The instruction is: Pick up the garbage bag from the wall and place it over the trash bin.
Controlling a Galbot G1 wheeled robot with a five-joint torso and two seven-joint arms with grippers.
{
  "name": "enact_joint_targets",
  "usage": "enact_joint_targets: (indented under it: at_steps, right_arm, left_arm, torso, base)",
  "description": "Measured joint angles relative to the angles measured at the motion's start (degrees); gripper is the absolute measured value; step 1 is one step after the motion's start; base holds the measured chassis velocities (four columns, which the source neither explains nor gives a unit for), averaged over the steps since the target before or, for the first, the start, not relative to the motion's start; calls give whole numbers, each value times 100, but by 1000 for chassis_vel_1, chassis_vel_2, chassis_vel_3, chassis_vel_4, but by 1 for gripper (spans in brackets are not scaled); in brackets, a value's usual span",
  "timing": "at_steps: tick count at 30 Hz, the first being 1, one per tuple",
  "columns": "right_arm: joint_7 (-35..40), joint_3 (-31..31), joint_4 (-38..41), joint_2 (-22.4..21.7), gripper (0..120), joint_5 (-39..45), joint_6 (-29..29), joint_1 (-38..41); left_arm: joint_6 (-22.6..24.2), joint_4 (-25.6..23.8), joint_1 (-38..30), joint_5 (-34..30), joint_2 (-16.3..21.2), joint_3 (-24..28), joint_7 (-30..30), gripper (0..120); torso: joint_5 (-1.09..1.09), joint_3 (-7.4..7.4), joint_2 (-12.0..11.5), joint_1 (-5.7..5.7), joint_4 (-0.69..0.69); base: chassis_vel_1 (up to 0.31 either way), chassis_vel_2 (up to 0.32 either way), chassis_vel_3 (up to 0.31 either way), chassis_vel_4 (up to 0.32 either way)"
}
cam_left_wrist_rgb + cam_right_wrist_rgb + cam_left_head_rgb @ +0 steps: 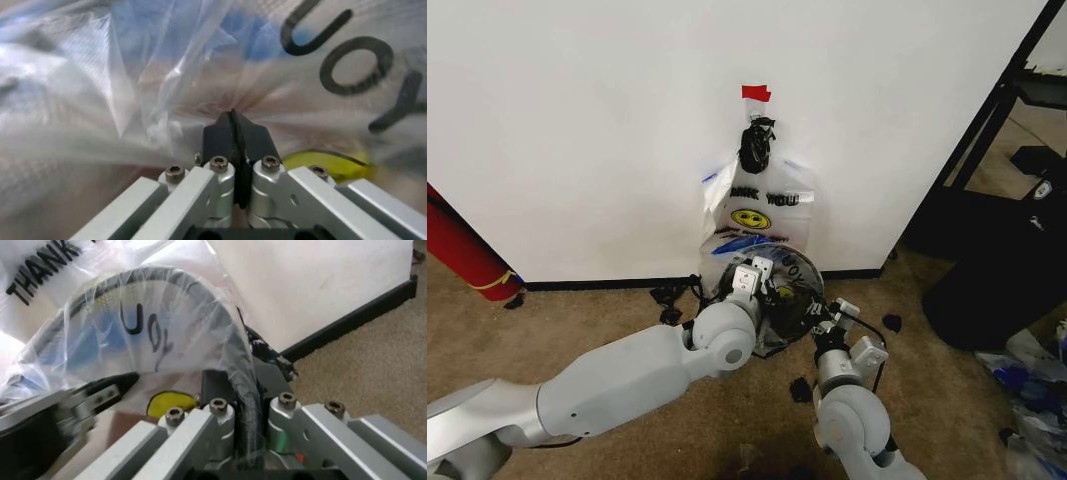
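Several white "THANK YOU" bags hang on the wall [577, 120] from a hook under a bit of red tape [755, 93]. Below them one garbage bag [779, 268] is stretched over the round rim of the trash bin [193, 282], which stands on the floor against the wall. My left gripper [762, 277] is inside the rim, shut on a fold of the bag's film [233, 117]. At the near right of the rim, my right gripper [824, 318] is shut on the bag-covered rim [241, 387]. The bin's body is hidden behind plastic and arms.
A red cylinder [462, 250] leans at the left by the black baseboard [597, 284]. A big black bag [997, 290] and a black frame [997, 110] stand at the right, with loose plastic bags [1032, 375] and dark scraps on the carpet.
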Motion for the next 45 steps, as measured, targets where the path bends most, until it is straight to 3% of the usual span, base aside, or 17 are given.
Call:
enact_joint_targets:
  at_steps: [3, 13, 16, 23, 28, 39, 45]
  right_arm:
    - [-7, -26, 30, 8, 0, -26, 0, -9]
    - [-65, -44, 33, 41, 0, -120, 17, -106]
    - [-67, -45, 9, 44, 0, -127, 18, -104]
    - [-62, -25, -52, -2, 0, -119, 22, -22]
    - [-55, -37, -53, -1, 0, -118, 22, -6]
    - [-102, -56, 70, -67, 0, -249, 55, -176]
    - [-122, -52, 85, -68, 0, -267, 80, -207]
  left_arm:
    - [29, 305, -53, 26, -177, 32, 2, 0]
    - [11, 566, -98, 250, -276, 50, -15, 0]
    - [7, 335, -67, 189, -147, 27, -14, 0]
    - [69, -787, 15, -310, 528, -42, 62, 0]
    - [206, -1000, 35, -465, 651, -45, 121, 0]
    - [229, 40, 55, -117, -62, 180, 5, 0]
    - [124, 425, 56, 161, -272, 241, 5, 0]
  torso:
    - [0, 0, 0, 0, 0]
    - [0, 0, 0, 0, -1]
    - [0, 0, 0, 1, -1]
    - [0, 0, 0, 0, 1]
    - [0, 0, 0, 0, 1]
    - [1, 0, 0, 0, 0]
    - [1, 0, 0, 0, -1]
  base:
    - [0, 0, 0, 0]
    - [0, 0, 0, 0]
    - [0, 0, 0, 0]
    - [0, 0, 0, 0]
    - [0, 0, 0, 0]
    - [0, 0, 0, 0]
    - [0, 0, 0, 0]
